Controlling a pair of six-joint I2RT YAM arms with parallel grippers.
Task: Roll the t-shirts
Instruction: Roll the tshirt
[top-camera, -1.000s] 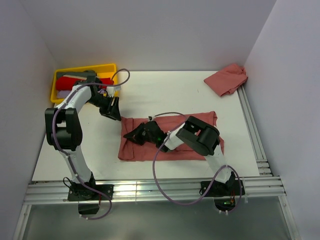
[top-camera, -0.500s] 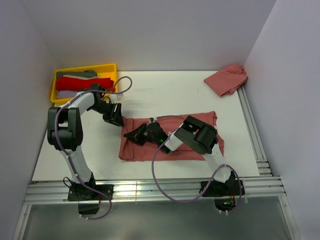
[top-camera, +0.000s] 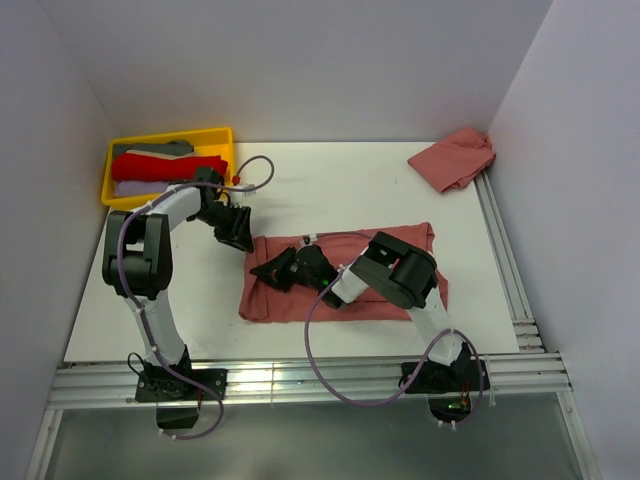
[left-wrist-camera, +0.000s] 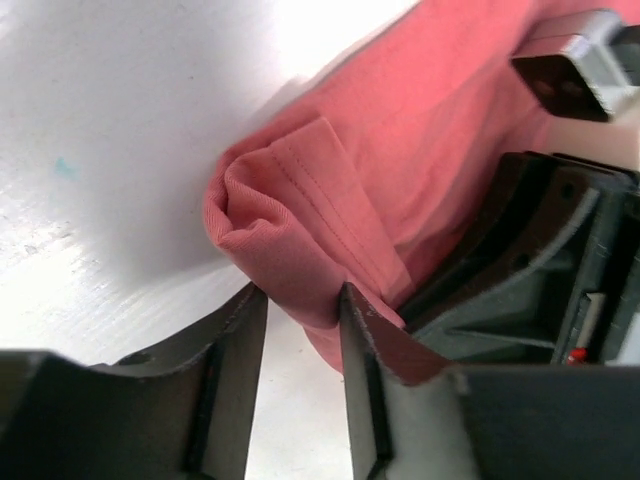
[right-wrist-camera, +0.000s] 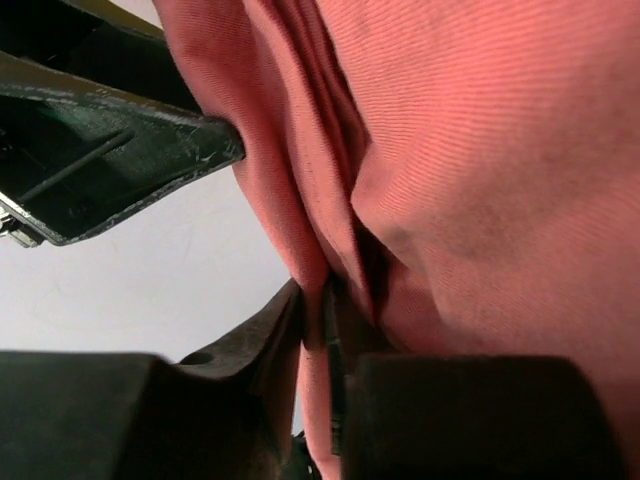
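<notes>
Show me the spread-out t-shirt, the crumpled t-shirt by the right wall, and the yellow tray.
spread-out t-shirt (top-camera: 268, 305), top view, near left part
crumpled t-shirt (top-camera: 452, 158), top view, middle
yellow tray (top-camera: 200, 131), top view, far rim

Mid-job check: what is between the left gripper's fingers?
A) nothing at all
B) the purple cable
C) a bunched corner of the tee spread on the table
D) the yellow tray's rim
C: in the left wrist view the left gripper has a bunched, hemmed corner of the spread tee filling the gap between its fingers.
</notes>
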